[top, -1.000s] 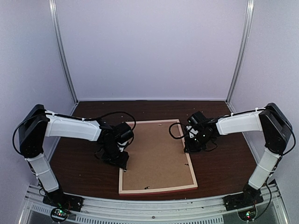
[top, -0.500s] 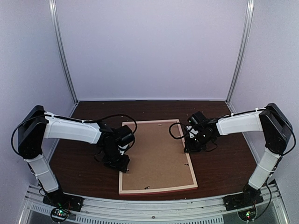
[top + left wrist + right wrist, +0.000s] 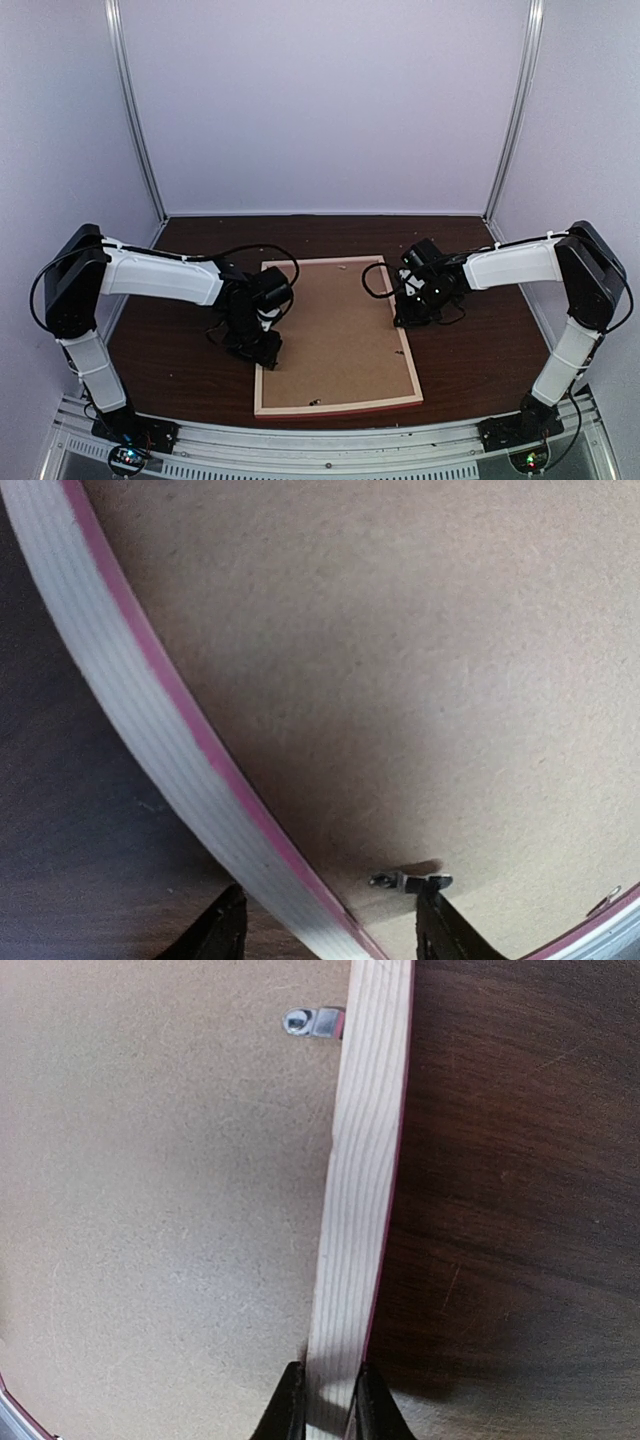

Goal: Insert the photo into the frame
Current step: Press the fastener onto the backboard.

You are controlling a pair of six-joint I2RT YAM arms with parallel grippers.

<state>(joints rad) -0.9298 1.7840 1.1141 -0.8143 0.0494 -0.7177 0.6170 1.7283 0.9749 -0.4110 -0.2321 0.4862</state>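
Note:
The frame [image 3: 340,407] lies face down on the table, pale wood rim up, thin pink edge showing. A brown backing board [image 3: 335,330] fills it. The photo is hidden. My left gripper [image 3: 262,348] is open and straddles the frame's left rim [image 3: 130,710]: one finger is over the table, the other over the board beside a small metal tab [image 3: 410,882]. My left gripper [image 3: 330,925] holds nothing. My right gripper [image 3: 405,318] is shut on the frame's right rim [image 3: 365,1160]. In the right wrist view both fingers of the right gripper [image 3: 328,1400] pinch the wood strip.
Dark wooden table [image 3: 520,1210] lies around the frame. A second metal tab [image 3: 312,1022] sits on the board at the right rim, ahead of my right gripper. Pale walls enclose the back and sides. A metal rail [image 3: 330,445] runs along the near edge.
My left gripper has shifted a little to the right and nearer, onto the frame's left rim. The right arm and the frame have not moved.

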